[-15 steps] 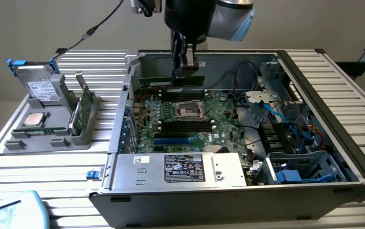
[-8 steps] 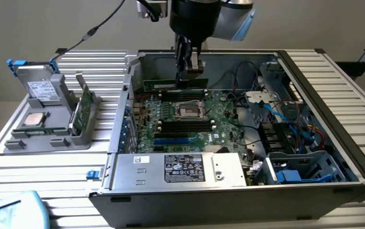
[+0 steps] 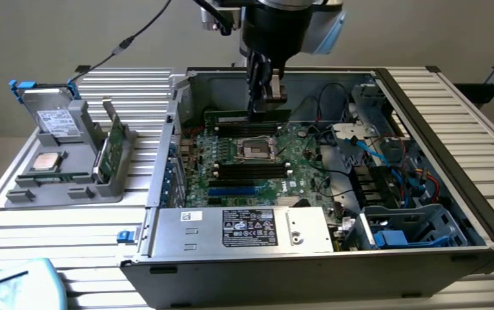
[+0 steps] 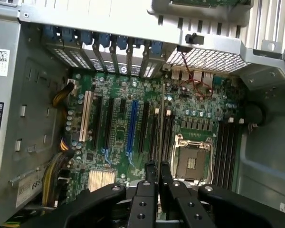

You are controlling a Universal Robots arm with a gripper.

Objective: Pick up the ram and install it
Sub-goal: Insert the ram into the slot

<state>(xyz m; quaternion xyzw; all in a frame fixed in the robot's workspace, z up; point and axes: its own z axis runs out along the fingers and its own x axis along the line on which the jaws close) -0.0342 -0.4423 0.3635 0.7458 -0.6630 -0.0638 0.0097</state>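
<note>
Plainly the gripper (image 3: 267, 98) is pinched narrow on the ram (image 3: 229, 117). The stick hangs lengthwise in the upper centre of the exterior view, over the memory slots (image 3: 245, 131) just beyond the CPU socket (image 3: 256, 149), inside the computer case (image 3: 453, 168). In the wrist view the ram (image 4: 161, 118) shows edge-on as a thin line running out from between the fingers (image 4: 150, 173), close along one of the black slots beside the socket. Whether its lower edge has met a slot cannot be told. The main risk is misalignment: a stick set slightly aside or skewed would land on a slot's wall or straddle two slots, and pressure would then flex the motherboard (image 3: 307, 165) or damage the contacts. The grip appears to sit near the middle of the stick, though an uneven push could still tip one end up and seat one side alone. A closed end clip or a reversed notch would block it likewise
</note>
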